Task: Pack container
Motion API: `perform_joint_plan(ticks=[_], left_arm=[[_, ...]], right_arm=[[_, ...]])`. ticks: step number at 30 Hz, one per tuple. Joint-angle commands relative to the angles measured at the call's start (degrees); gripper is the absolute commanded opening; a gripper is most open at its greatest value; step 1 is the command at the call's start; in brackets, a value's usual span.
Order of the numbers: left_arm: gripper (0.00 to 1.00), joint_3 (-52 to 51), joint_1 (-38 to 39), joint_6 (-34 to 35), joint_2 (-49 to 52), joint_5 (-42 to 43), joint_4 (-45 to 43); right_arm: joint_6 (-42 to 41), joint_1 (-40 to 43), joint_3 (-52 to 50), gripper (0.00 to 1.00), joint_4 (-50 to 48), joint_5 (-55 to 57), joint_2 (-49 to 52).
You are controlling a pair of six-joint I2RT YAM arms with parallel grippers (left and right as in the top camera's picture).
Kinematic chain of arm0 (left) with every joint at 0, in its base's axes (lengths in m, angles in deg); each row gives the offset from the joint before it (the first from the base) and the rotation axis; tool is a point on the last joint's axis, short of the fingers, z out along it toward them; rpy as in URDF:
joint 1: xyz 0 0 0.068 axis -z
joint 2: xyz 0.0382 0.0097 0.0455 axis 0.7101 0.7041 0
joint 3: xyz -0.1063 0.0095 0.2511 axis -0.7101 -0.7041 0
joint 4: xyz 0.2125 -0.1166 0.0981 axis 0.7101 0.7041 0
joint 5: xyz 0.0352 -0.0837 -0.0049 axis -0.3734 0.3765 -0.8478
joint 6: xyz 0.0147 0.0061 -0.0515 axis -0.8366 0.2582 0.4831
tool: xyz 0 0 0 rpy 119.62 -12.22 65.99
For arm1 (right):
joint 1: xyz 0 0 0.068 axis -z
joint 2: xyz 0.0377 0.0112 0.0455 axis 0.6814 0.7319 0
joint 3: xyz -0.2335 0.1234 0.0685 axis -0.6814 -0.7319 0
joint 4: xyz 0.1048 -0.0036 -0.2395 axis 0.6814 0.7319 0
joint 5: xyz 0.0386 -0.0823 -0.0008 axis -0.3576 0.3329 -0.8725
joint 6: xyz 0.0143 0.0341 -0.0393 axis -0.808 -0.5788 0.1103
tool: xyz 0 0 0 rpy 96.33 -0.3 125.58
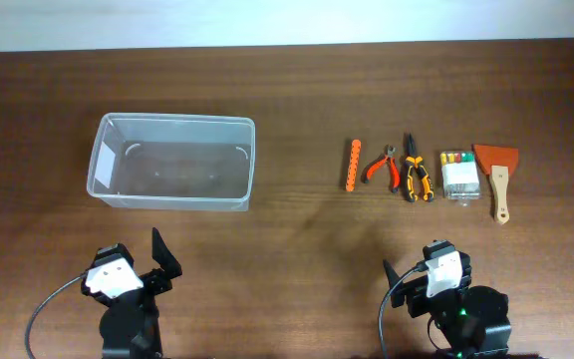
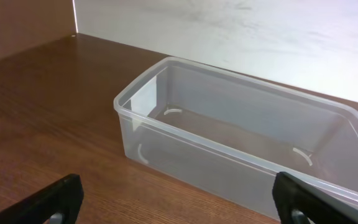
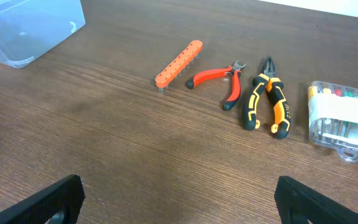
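Observation:
A clear plastic container (image 1: pixel 172 161) stands empty at the left of the table; it also shows in the left wrist view (image 2: pixel 241 140). To the right lie an orange bit holder (image 1: pixel 352 165), red cutters (image 1: pixel 382 167), orange-black pliers (image 1: pixel 415 172), a clear case of screwdriver bits (image 1: pixel 457 175) and an orange scraper (image 1: pixel 497 177). My left gripper (image 1: pixel 164 261) is open and empty near the front edge, short of the container. My right gripper (image 1: pixel 404 279) is open and empty, in front of the tools. The right wrist view shows the bit holder (image 3: pixel 178 63), cutters (image 3: pixel 219 79), pliers (image 3: pixel 265 99) and case (image 3: pixel 344 119).
The wooden table (image 1: pixel 297 239) ends at a white wall along the back. Bare wood lies between the container and the row of tools.

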State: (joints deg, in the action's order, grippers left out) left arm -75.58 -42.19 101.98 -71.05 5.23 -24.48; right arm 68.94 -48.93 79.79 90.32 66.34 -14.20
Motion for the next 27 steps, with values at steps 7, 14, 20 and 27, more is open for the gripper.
perform_joint_plan(ticks=[7, 14, 20, 27], left_arm=[[0.99, -0.22, 2.58, -0.5, -0.26, -0.2, 0.04], [0.99, -0.22, 2.58, -0.5, -0.26, -0.22, 0.04], [0.99, -0.22, 2.58, -0.5, -0.26, -0.22, 0.04], [0.99, -0.22, 2.58, -0.5, -0.26, -0.2, 0.04]], right_arm=[[-0.48, 0.44, -0.42, 0.99, -0.31, -0.13, -0.63], [-0.48, 0.44, -0.42, 0.98, -0.33, -0.13, -0.63], [-0.52, 0.42, -0.42, 0.98, -0.5, -1.88, -0.63], [-6.99, 0.39, -0.48, 0.98, -6.03, -19.26, -0.63]])
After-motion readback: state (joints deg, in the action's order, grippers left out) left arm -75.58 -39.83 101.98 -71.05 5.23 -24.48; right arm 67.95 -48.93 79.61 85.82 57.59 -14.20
